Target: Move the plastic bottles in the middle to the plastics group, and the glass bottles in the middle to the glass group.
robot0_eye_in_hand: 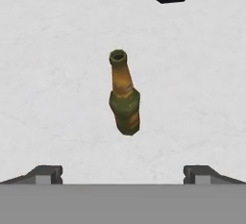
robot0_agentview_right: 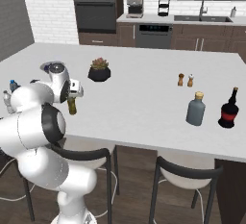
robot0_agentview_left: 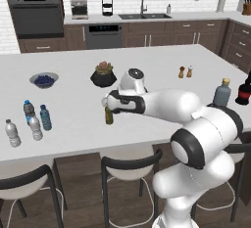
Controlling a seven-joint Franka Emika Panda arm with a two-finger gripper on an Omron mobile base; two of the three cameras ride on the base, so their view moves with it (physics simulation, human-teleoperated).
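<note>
On the far left of the white island counter, four small water bottles stand clustered, a bowl of blueberries behind them. Toward the middle, the amber beer bottle stands upright on bare counter, directly beneath my gripper, whose fingers are spread wide and grasp nothing. A potted plant sits behind it. Far right stand the grey-blue bottle and the red-labelled dark bottle.
</note>
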